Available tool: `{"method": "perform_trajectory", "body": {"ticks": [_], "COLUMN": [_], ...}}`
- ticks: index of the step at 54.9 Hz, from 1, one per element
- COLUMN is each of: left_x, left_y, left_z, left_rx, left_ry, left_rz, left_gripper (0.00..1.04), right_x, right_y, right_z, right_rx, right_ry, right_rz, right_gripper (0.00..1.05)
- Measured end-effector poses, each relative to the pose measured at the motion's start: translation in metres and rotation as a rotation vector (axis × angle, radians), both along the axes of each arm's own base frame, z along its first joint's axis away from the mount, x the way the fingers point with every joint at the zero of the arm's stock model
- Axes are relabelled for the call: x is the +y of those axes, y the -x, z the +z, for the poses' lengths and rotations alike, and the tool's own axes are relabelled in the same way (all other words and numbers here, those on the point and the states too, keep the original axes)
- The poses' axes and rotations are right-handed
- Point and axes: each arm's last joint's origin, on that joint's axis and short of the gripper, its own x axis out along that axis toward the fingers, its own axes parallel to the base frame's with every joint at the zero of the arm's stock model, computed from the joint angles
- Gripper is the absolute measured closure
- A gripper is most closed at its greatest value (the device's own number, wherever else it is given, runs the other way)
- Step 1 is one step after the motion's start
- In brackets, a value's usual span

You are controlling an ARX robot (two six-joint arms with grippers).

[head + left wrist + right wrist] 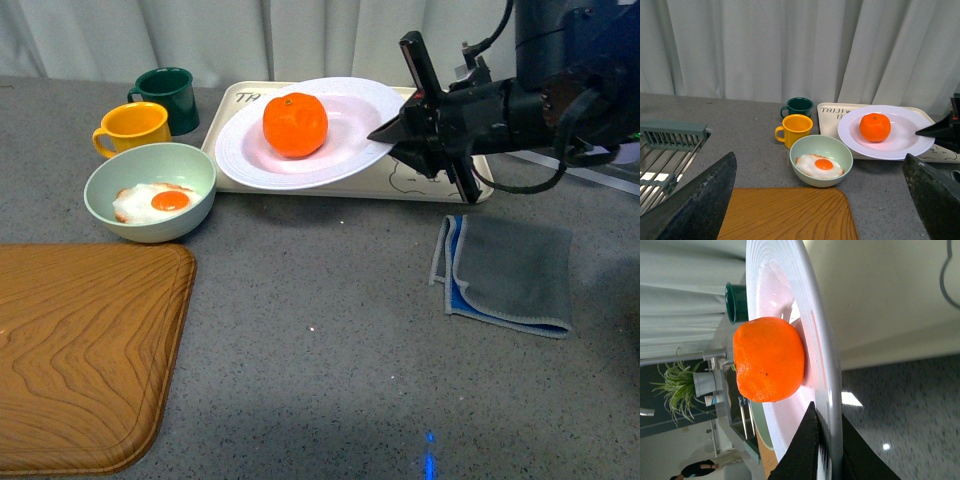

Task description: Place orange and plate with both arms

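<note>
The orange [295, 124] sits in the middle of the white ridged plate [240, 150], which rests tilted over the cream tray [440, 188] at the back. My right gripper [392, 136] is shut on the plate's right rim. In the right wrist view its fingers [802, 450] pinch the rim of the plate [825, 355] with the orange [769, 359] just beyond. My left gripper [820, 200] is open and empty, out of the front view. Its view shows the orange [875, 127] and plate [900, 145] far off at the right.
A pale green bowl [125, 175] with a fried egg stands left of the plate, a yellow mug [135, 128] and a green mug [168, 96] behind it. A wooden tray [80, 350] lies front left. A folded grey cloth [510, 272] lies right.
</note>
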Motion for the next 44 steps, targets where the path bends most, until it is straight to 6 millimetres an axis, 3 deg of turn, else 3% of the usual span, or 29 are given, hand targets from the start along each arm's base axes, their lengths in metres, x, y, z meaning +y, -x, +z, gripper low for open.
{"method": "perform_trajectory", "body": {"ticks": [14,26,32,44], "left_x": [0.000,0.000,0.000,0.000], "left_y": [0.000,0.000,0.000,0.000], "left_z": [0.000,0.000,0.000,0.000], "left_rx": [0.000,0.000,0.000,0.000], "left_ry": [0.000,0.000,0.000,0.000], "left_rz": [0.000,0.000,0.000,0.000], "left_gripper": [0.07,0.07,0.07,0.07], "right_x": [0.019,0.026,0.024,0.015], "right_y": [-0.043,-0.053,-0.051,-0.039], "right_z": [-0.008,-0.007,-0.011,-0.015], "right_rx": [-0.007,-0.024,-0.042,-0.081], "right_ry": [0.023,0.080,0.152,0.286], "right_rz": [0.002,0.007,0.007,0.020], "right_gripper": [1.02,1.02,0.79,0.47]}}
